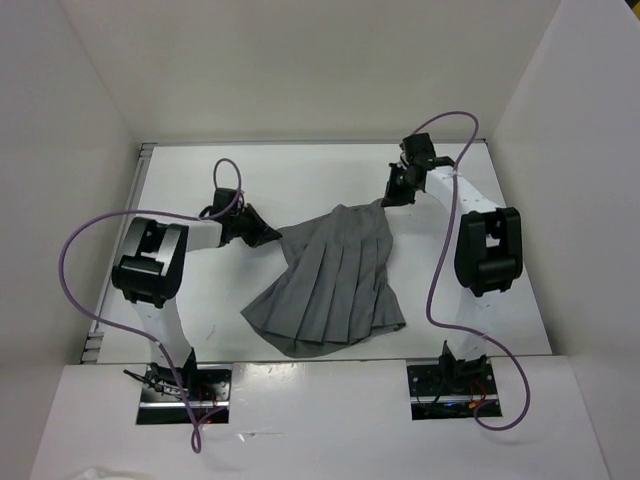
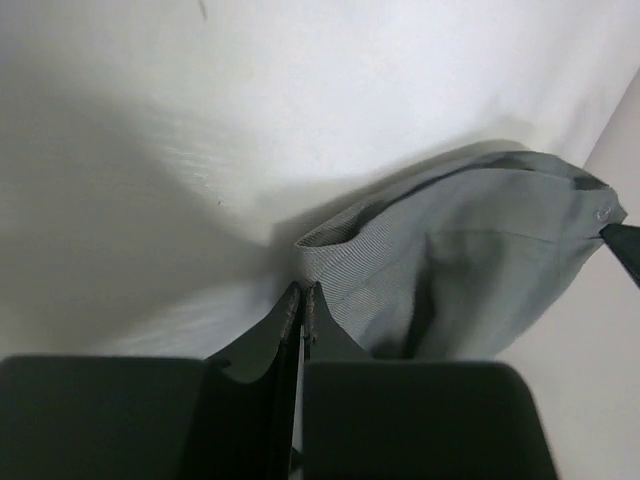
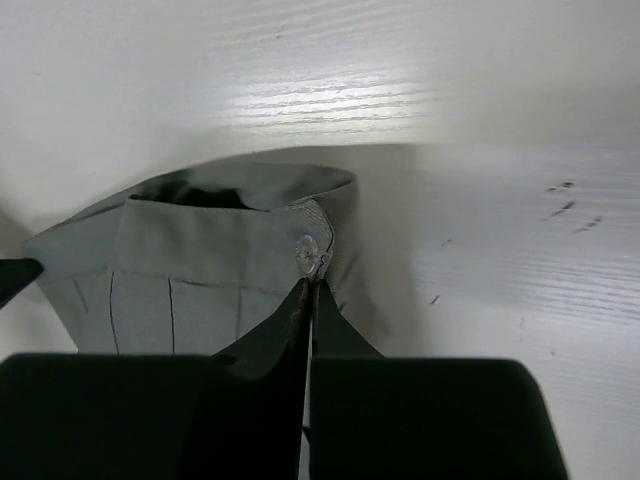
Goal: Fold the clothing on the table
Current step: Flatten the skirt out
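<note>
The clothing (image 1: 335, 280), a dark grey pleated skirt, fans out toward the near edge of the white table (image 1: 200, 180), its hem lying flat. My left gripper (image 1: 273, 238) is at the left end of the narrow waistband. In the left wrist view the clothing (image 2: 470, 240) meets my left gripper (image 2: 302, 288), which is shut on the waistband's corner. My right gripper (image 1: 386, 202) is at the other end. In the right wrist view my right gripper (image 3: 312, 284) is shut on the clothing (image 3: 200, 260) just below a small button (image 3: 306, 250). The waistband hangs slack between them.
White walls (image 1: 70, 150) bound the table on the left, back and right. Purple cables (image 1: 440, 250) loop from both arms over the surface. The arm bases (image 1: 185, 385) sit at the near edge, just past the hem.
</note>
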{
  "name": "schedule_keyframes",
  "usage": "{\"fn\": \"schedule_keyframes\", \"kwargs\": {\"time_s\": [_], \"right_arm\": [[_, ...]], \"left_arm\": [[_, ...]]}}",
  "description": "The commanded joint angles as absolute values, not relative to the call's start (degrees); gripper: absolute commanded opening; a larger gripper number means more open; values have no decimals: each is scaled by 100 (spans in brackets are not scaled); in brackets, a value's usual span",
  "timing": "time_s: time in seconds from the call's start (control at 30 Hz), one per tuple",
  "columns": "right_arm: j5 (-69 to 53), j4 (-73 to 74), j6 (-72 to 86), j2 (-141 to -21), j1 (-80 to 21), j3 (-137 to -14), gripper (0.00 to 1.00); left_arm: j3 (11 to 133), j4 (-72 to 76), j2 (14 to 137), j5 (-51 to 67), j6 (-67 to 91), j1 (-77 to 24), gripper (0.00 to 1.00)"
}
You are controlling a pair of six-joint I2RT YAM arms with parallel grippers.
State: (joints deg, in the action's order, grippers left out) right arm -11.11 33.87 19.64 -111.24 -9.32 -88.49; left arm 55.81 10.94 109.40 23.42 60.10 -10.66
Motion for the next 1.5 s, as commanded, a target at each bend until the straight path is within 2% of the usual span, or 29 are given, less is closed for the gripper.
{"fn": "schedule_keyframes", "kwargs": {"time_s": [0.0, 0.1, 0.2, 0.27, 0.57, 0.7, 0.77, 0.8, 0.87, 1.23, 1.3, 1.47], "right_arm": [[-1002, 3322, 1898, -10363, -713, -8851, 0], [-941, 3393, 1837, -9846, -712, -8903, 0], [-739, 3462, 1714, -9354, -651, -9314, 0], [-738, 3463, 1644, -9150, -650, -9517, 0], [-1572, 3533, 1310, -8122, -650, -10081, 0], [-1266, 3603, 1328, -7972, -650, -10134, 0], [-1928, 3604, 1135, -7972, -650, -10213, 0], [-1873, 3482, 1317, -7824, -650, -10152, 0], [-946, 3428, 1520, -7770, -650, -10099, 0], [-676, 3428, 1494, -8455, -598, -10660, 0], [-729, 3480, 1441, -8455, -598, -10661, 0], [-1028, 3743, 1389, -7525, -808, -10065, 0]], "left_arm": [[6325, 591, 10048, 2460, 5476, -547, 0], [7002, 213, 9678, 2759, 5161, -404, 0], [8335, -279, 9546, 2978, 4783, -116, 0], [8793, -465, 9545, 3189, 4668, -1, 0], [9738, -335, 9247, 4534, 4562, 237, 0], [10186, -702, 9185, 4413, 4255, 290, 0], [10239, -703, 9185, 4674, 4324, 360, 0], [10239, -581, 9185, 4832, 4324, 360, 0], [10467, -929, 9185, 4415, 4009, 360, 0], [11109, -967, 10204, 4702, 4034, 527, 0], [11109, -1020, 10029, 4790, 4034, 527, 0], [10013, -827, 8861, 5115, 3981, 527, 0]]}}
